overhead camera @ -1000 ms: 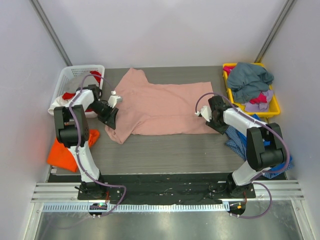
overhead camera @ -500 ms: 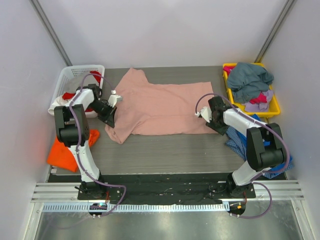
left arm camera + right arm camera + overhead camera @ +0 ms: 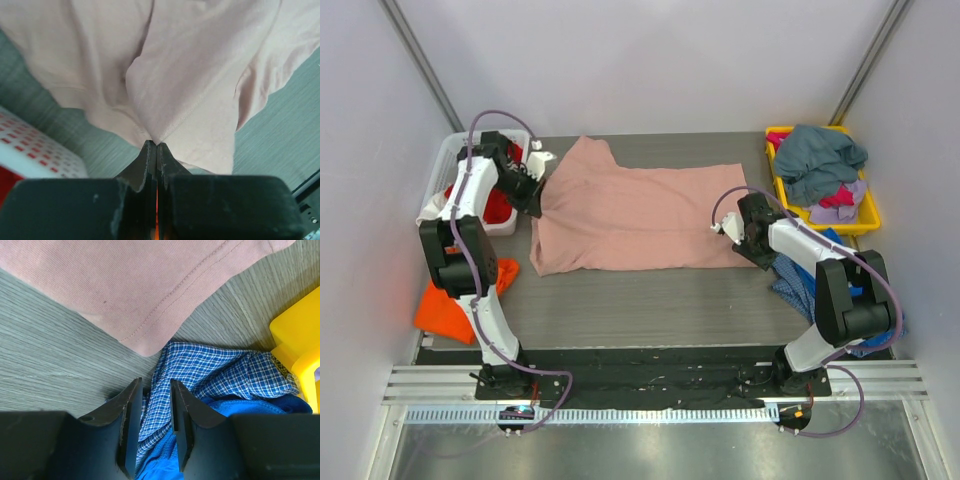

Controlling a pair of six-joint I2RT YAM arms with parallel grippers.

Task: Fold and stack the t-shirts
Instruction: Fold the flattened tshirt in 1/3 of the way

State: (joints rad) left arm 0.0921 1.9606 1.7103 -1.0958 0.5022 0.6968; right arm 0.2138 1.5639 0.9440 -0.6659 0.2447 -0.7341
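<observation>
The large dusty-pink t-shirt (image 3: 640,215) lies spread across the middle of the table. My left gripper (image 3: 534,196) is at its left edge and is shut on a pinch of pink fabric (image 3: 190,75); the jaws meet at the fold (image 3: 156,145). My right gripper (image 3: 758,254) is open and holds nothing. It sits just off the shirt's lower right corner (image 3: 150,340), over blue checked cloth (image 3: 210,375), its tips (image 3: 154,400) low above it. A bright orange t-shirt (image 3: 448,302) lies at the table's left front.
A white basket (image 3: 460,150) with red cloth (image 3: 500,203) stands at the back left. A yellow bin (image 3: 868,215) at the back right holds a grey-teal shirt (image 3: 820,160) and other garments. Blue and checked cloth (image 3: 790,278) lies beside the right arm.
My left gripper has moved back and left, towards the basket, with the pink fabric in it. The shirt's bunched left side is now drawn out straighter. The right arm has not moved.
</observation>
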